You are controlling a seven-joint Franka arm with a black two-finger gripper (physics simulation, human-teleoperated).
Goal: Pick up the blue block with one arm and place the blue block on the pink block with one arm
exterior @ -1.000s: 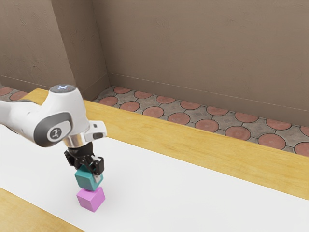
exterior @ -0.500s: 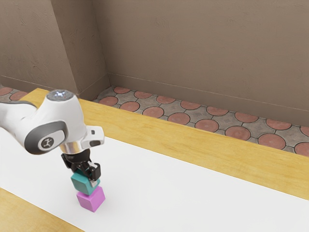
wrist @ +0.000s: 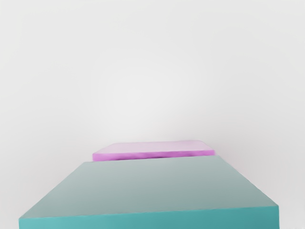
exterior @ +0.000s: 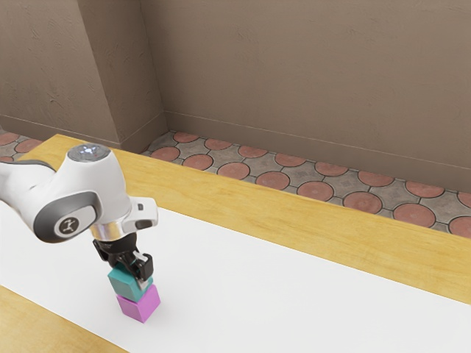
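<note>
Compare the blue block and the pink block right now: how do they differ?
Colour: the blue block is teal, the pink block magenta. Position: the blue block is on top, seemingly resting on the pink block, which sits on the white table. State: the gripper clamps the blue block; the pink block is free. Both are cubes of similar size.

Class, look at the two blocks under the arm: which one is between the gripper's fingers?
The blue block, teal in shade. It is the upper one, clamped by the gripper, directly above the pink block, which the fingers do not touch.
</note>
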